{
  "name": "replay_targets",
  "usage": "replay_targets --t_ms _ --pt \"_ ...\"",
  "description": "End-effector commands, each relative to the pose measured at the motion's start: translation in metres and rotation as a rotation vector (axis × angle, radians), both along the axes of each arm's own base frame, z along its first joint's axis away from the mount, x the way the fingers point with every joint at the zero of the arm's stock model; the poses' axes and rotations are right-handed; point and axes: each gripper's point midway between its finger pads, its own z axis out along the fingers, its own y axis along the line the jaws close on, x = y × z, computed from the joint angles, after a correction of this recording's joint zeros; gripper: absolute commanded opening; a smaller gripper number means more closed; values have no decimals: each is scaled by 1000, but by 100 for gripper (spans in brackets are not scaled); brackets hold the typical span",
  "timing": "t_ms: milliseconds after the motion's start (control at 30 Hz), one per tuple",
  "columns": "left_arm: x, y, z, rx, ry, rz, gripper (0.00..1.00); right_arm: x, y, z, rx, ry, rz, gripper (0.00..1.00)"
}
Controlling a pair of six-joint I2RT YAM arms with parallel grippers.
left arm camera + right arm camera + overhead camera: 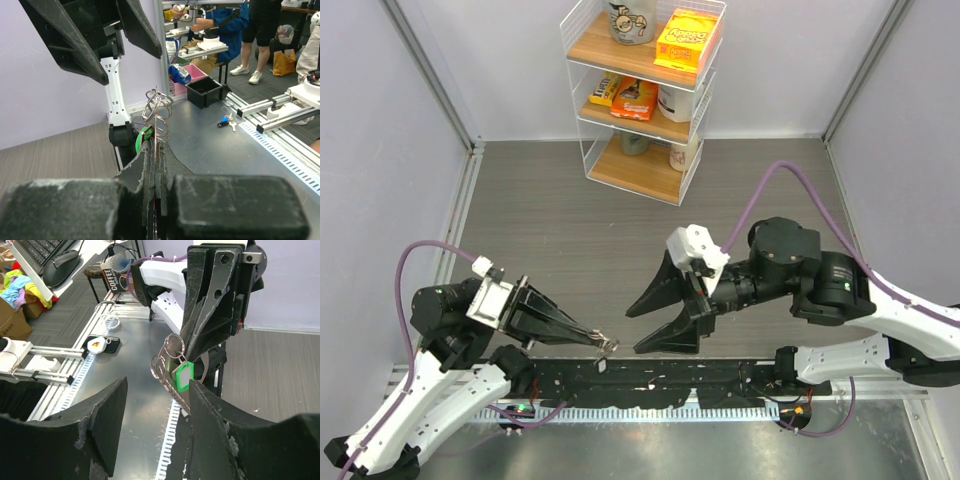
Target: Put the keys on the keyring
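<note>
My left gripper [156, 150] is shut on the keyring [158, 111], a cluster of thin wire rings with a green tag [143, 139], and holds it upright above the near table edge. The right wrist view shows the same keyring [168, 362] and green tag [183, 376] hanging from the left gripper's fingers [214, 305]. My right gripper [156, 390] is open and empty, its jaws facing the rings from just to the right of them [632, 331]. The keys [227, 121], one with a dark blue head, lie on the metal surface beyond the rail.
A white wire shelf [645, 90] with boxes and mugs stands at the back. A slotted rail [650, 410] runs along the near edge. On the metal surface sits a black bin [205, 92].
</note>
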Motion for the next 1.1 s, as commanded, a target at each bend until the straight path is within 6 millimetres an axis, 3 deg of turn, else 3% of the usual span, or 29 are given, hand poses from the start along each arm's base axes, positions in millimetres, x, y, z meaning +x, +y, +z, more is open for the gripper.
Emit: replay_targets --t_ms 0,467,1067 --pt "-9 5 12 -47 -46 -25 0 -11 6 27 69 13 71 57" --pt "-12 7 14 -57 -60 -26 0 -18 21 26 48 57 130 47" --pt "-13 9 22 -82 -67 -12 0 -23 30 20 7 83 167 43"
